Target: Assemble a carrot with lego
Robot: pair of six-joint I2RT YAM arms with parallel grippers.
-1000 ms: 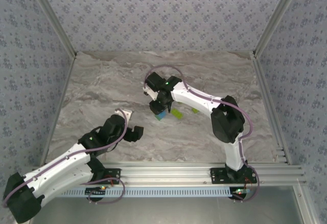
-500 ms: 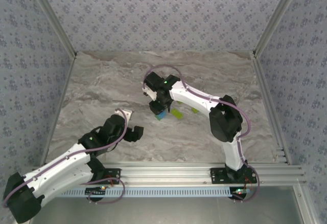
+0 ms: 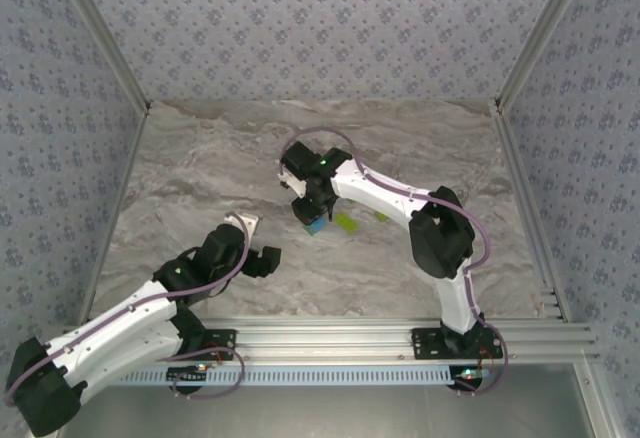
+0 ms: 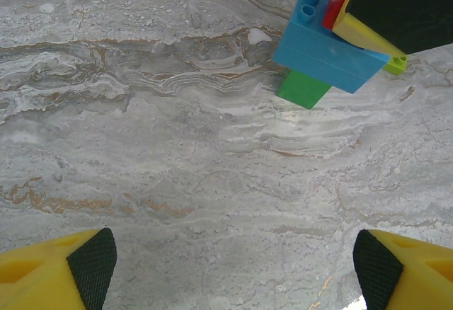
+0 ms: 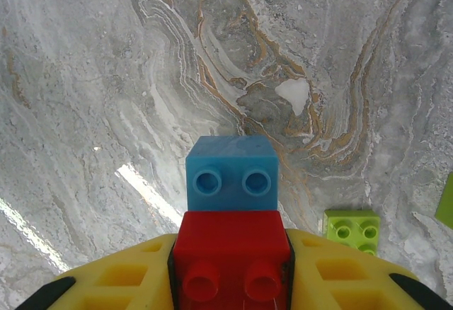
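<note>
Grey marble-veined tabletop (image 3: 200, 158), 3 walls (image 3: 320, 28) of blue-grey floral paper — aluminium rails (image 3: 330, 330) at the edges

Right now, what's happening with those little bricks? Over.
Left hand open, empty. Right hand shut on carrot, at its red brick. Loose lime brick beside it; path clear.

Carrot (image 4: 322, 52): partial stack, red above blue above green; tilted.
Lime brick (image 5: 352, 231): four studs, lying flat, studs up, just beside the carrot.
Small green piece (image 3: 382, 216): farther right, apart.
</note>
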